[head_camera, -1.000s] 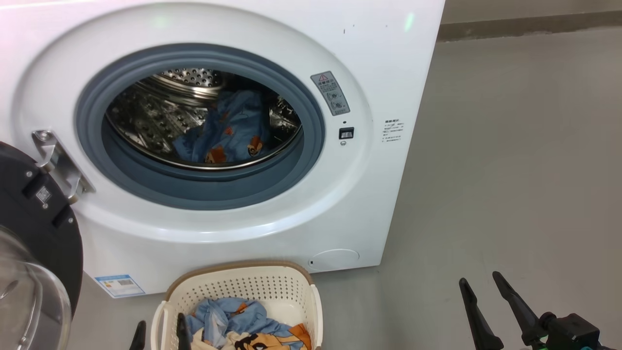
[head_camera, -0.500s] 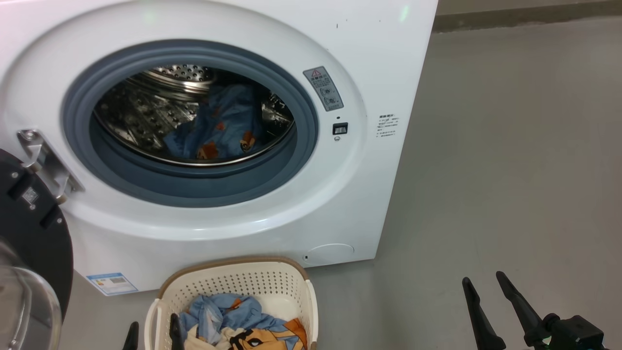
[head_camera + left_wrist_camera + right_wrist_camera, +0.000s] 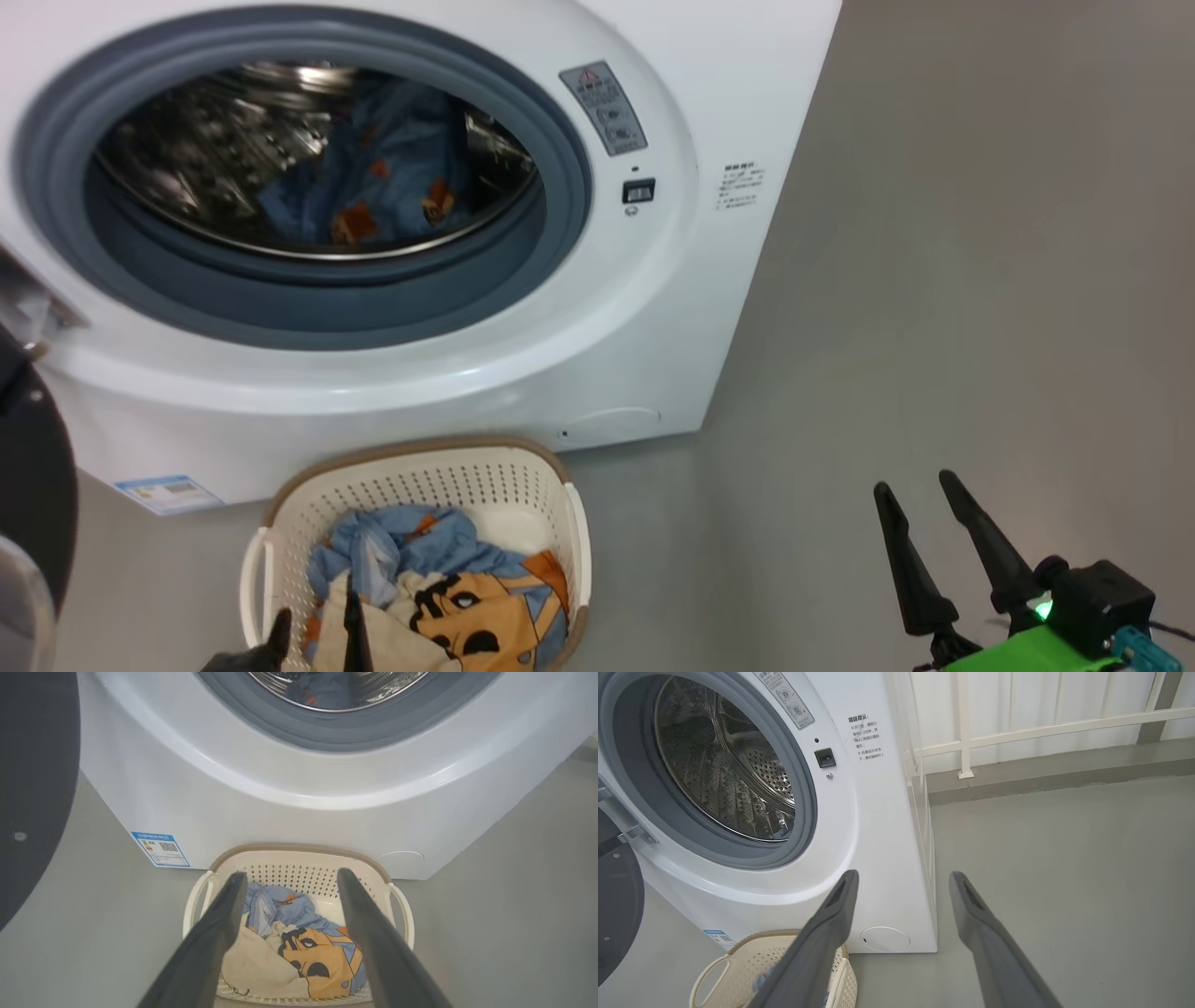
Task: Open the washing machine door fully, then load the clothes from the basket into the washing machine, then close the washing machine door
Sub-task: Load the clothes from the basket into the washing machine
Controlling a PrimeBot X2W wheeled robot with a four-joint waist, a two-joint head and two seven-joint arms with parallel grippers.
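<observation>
My left tool [image 3: 290, 873], spread wide and empty, hovers above the one basket [image 3: 411, 453] and its heap of clothes [image 3: 448, 597] (a blue piece, a cream-orange one); my right tool [image 3: 915, 483], likewise wide and empty, hangs over the floor [image 3: 934, 280]. Beyond, the one washing machine [image 3: 653, 308] faces me, its door [image 3: 33, 485] swung open leftward, one blue piece [image 3: 373, 177] in its drum [image 3: 187, 159].

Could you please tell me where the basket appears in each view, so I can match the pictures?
Head view: the basket sits at the bottom, left of centre.
Left wrist view: the basket is at bottom centre.
Right wrist view: the basket is in the bottom left corner, cut off.
Shared landmark: the blue label sticker on the washing machine, just left of the basket's far rim.
</observation>
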